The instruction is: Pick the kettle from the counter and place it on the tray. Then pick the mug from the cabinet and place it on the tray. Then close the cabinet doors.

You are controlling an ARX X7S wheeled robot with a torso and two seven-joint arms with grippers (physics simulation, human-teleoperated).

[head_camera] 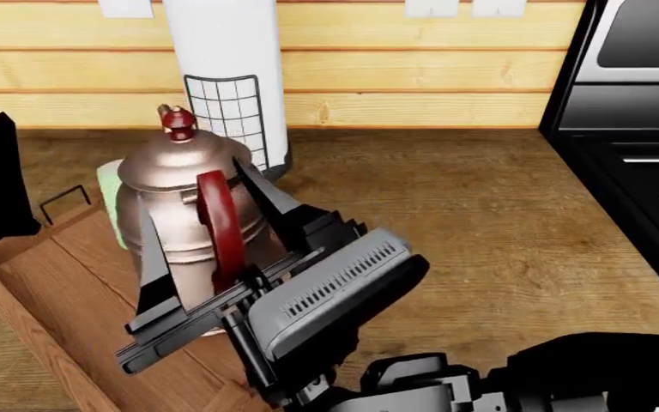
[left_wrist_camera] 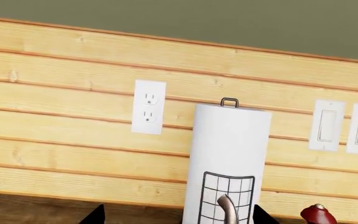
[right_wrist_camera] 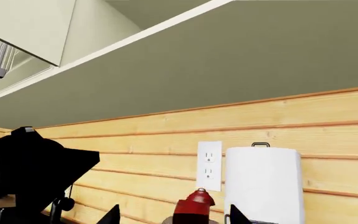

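Note:
The copper-pink kettle (head_camera: 181, 202) stands upright on the wooden tray (head_camera: 15, 305) at the left of the counter (head_camera: 467, 223). My right gripper (head_camera: 206, 215) is open, one finger on each side of the kettle's dark red handle (head_camera: 217, 225), with gaps showing. In the right wrist view the red knob (right_wrist_camera: 195, 198) sits between the spread tips of the right gripper (right_wrist_camera: 174, 215). A pale green mug (head_camera: 107, 187) peeks out behind the kettle, mostly hidden. My left gripper (left_wrist_camera: 177, 217) is open and empty, left of the tray. The cream-white cabinet doors (right_wrist_camera: 24, 28) hang open overhead.
A white paper roll (head_camera: 220, 60) in a black wire holder stands right behind the kettle against the plank wall. The black oven (head_camera: 638, 129) borders the counter on the right. A wall outlet (left_wrist_camera: 148, 106) and switches (left_wrist_camera: 326, 125) are on the wall.

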